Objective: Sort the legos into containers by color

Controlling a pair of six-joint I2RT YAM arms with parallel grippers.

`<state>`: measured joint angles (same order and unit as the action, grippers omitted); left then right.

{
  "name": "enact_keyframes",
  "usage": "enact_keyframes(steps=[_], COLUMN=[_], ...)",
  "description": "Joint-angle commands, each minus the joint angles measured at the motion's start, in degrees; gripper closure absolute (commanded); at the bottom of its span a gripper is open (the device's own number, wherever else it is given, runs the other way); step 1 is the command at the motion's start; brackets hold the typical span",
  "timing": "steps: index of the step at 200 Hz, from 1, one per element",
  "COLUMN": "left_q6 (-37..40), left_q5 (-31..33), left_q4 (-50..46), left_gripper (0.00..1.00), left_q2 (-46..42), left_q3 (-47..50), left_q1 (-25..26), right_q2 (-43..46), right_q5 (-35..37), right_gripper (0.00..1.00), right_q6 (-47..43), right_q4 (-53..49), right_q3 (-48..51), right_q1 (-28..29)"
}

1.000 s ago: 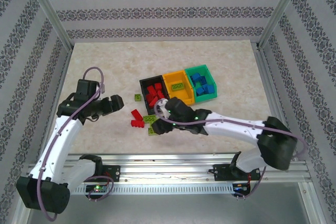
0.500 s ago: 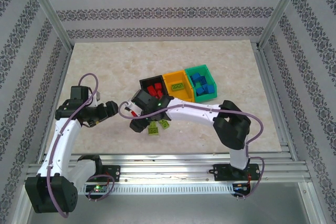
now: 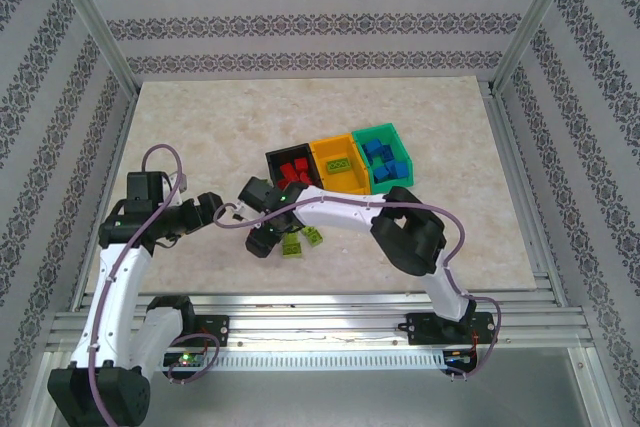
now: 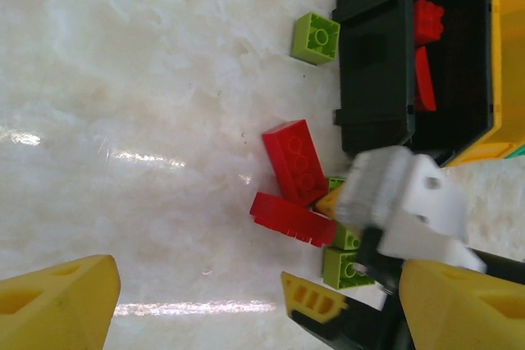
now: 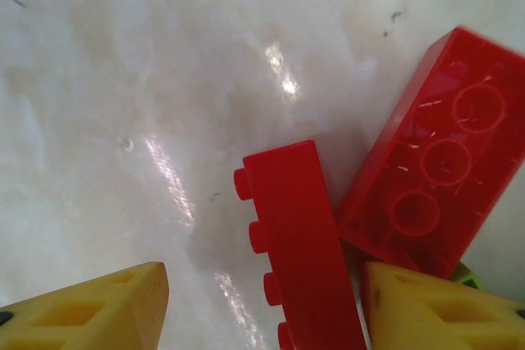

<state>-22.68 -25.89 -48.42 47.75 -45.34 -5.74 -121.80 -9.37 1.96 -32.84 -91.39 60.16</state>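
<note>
1. Right jaws are standing open low over the table, one yellow finger on each side of a red brick on its edge. They are straddling it so a close would pinch its long faces
2. A second red brick is lying flat, touching the first, just ahead of the other finger's tip, with a lime corner peeking out beside it. I'm reading this as a crowding risk, since that finger may catch them on closing
3. Left jaws are hanging wide open, gripping nothing, pointing at the same cluster. They are probably staying clear to avoid an arm clash
4. Black bin is sitting just beyond the cluster, ahead of the left jaws, holding red bricks. It is the likely destination for the straddled one
5. A lone lime brick is lying ahead of the left jaws beside the black bin, with more lime ones near the right jaws. They are likely going to the orange-yellow bin, and the teal bin is taking blue
</note>
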Motion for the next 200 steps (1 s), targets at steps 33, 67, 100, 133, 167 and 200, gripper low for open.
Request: enact_keyframes(steps=[33,67,100,133,167,200], left_q6=[0.2,0.2,0.1,0.2,0.2,0.2], left_q5=[0.0,-0.1,-0.3,-0.4,-0.5,-0.7], left_q4=[1.5,1.6,1.6,1.6,1.8,1.9], left_gripper=[0.12,0.12,0.12,0.12,0.12,0.12], left_q2=[0.5,0.5,0.5,0.7,0.7,1.0], left_q3=[0.5,0.6,0.7,0.6,0.7,0.6], left_q1=[-0.4,-0.4,-0.4,-0.4,-0.4,-0.4], right_q2=[-1.9,-3.1,-1.1,5.3,14.3,18.9], right_q5=[-1.0,0.9,0.9,2.1,1.2,2.0], right_gripper=[0.43,0.57,0.70,0.70,0.69,0.70], right_q6=[-0.3,0.8,1.0,0.6,1.8,4.0], right_q4=[-1.9,-1.6,-1.1,-1.7,0.1,3.0], right_q3=[-2.3,-2.3,-1.9,-1.2,1.6,4.3], right_q1=[1.2,1.4,1.4,1.2,-1.9,-7.8])
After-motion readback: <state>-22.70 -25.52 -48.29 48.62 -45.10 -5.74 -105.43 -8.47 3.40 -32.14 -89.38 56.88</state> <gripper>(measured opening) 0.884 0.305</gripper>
